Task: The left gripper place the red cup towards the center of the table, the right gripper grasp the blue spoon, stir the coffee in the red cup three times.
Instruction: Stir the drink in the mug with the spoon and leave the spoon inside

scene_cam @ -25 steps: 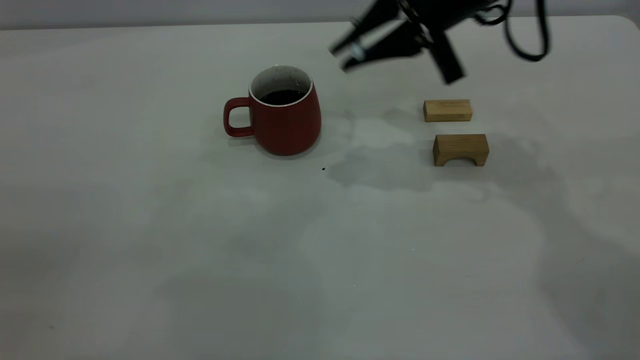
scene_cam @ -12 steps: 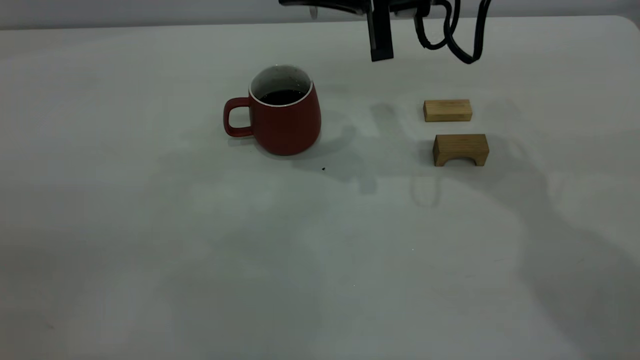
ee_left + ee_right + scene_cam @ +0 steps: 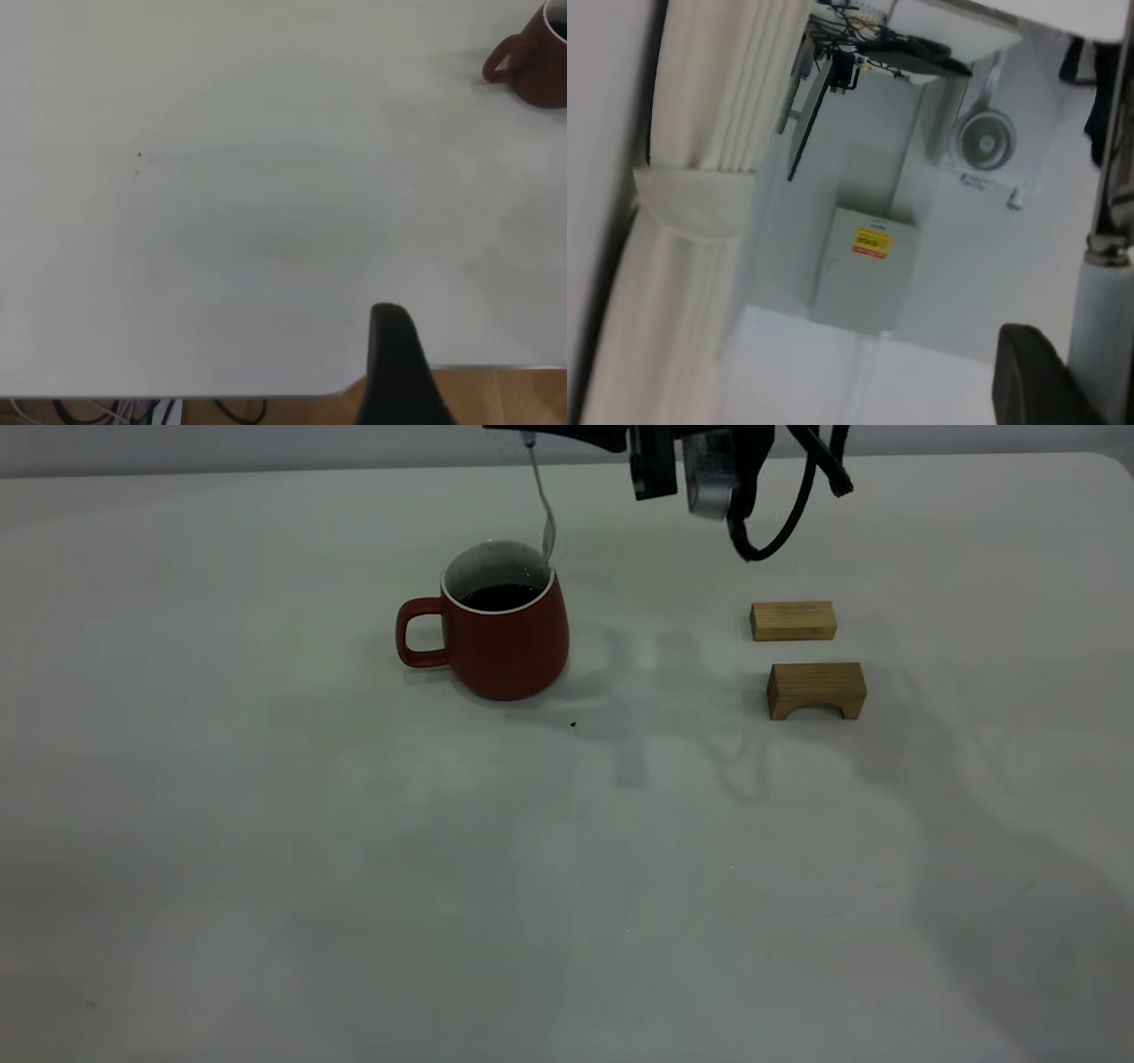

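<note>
Spoon swung down to the cup's rim

We watched the right gripper (image 3: 567, 436) move left along the far edge of the scene, from a tilted pose to the right of the red cup (image 3: 501, 624) to a level one at the top of the exterior view. The blue spoon (image 3: 542, 500), barely seen half a second earlier, came to hang from it with its bowl just over the cup's far right rim. The arm's shadows on the table (image 3: 354, 850) shifted left and nearer.
</note>
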You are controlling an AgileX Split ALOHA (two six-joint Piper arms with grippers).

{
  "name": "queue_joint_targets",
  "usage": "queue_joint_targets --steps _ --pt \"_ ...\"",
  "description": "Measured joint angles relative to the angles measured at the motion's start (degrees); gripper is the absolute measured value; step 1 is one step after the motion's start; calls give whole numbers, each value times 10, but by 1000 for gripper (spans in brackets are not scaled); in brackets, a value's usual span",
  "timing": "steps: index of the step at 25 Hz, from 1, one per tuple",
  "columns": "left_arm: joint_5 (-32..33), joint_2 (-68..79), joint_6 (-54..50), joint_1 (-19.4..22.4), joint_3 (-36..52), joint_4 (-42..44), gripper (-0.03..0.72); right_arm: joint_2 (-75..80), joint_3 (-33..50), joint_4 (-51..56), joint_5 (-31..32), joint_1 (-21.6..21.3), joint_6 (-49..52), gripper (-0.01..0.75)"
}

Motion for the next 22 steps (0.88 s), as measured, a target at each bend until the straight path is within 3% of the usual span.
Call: queue_joint_targets --steps 4,11,22 --pt "0 0 0 0 0 0 535 6 -23 -3 1 4 37 128" --pt "0 0 0 0 0 0 535 69 -147 -1 4 6 51 128" --pt "0 0 0 0 0 0 535 145 -196 -3 4 6 128 128"
